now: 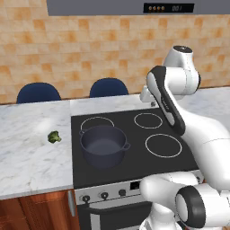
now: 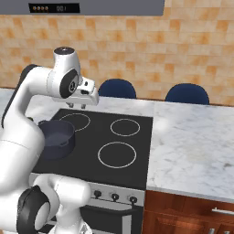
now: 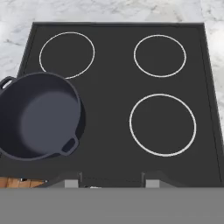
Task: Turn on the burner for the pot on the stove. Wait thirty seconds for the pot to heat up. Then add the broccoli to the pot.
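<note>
The pot (image 1: 103,143) stands without a lid and with nothing inside on the front left ring of the stove (image 1: 134,134); it also shows in the right base view as the pot (image 2: 55,137) and in the hand view as the pot (image 3: 37,116). The broccoli (image 1: 54,137) lies on the marble counter left of the stove. My gripper (image 2: 79,106) hangs high over the front of the cooktop, pointing down. Its fingertips (image 3: 72,179) are apart with nothing between them, so the gripper (image 3: 112,180) is open. Dark knobs (image 1: 104,195) line the silver front panel.
Marble counter (image 2: 192,141) runs on both sides of the stove. Three blue chair backs (image 1: 108,87) stand behind the counter. A hood with a lit display (image 1: 168,7) hangs overhead. Wooden cabinets (image 1: 36,211) lie below the counter.
</note>
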Robot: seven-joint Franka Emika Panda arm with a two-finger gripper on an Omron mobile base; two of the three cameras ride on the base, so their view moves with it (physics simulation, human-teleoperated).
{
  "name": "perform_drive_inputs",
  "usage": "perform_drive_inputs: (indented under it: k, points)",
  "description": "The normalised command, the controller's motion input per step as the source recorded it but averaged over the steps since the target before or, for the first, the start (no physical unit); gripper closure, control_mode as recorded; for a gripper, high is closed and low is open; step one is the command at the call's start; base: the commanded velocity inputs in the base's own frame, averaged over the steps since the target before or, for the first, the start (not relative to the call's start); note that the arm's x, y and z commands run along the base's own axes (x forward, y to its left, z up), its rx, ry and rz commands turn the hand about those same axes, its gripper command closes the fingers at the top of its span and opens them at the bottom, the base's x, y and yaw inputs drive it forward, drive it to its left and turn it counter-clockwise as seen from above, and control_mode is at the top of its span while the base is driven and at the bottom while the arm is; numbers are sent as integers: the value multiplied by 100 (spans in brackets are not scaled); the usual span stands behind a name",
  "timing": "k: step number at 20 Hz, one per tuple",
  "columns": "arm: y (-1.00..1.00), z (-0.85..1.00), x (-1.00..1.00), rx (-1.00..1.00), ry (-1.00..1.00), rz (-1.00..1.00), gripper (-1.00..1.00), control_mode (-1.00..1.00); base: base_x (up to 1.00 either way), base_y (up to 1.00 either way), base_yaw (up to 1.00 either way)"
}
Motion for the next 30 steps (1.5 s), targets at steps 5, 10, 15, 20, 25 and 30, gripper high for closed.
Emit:
perform_drive_inputs:
  k: [5,10,15,20,25,30]
  points:
    - [0,-3,-10,0,0,0,-100,-100,0,0,0]
    - [2,-9,-54,0,0,0,-100,-100,0,0,0]
    - [2,-8,-73,0,-2,0,-100,-100,0,0,0]
    - [3,-18,-73,0,-1,0,-100,-100,0,0,0]
    - [20,-22,-76,-4,0,4,-100,-100,0,0,0]
    - [41,-26,-68,-9,0,12,-100,-100,0,0,0]
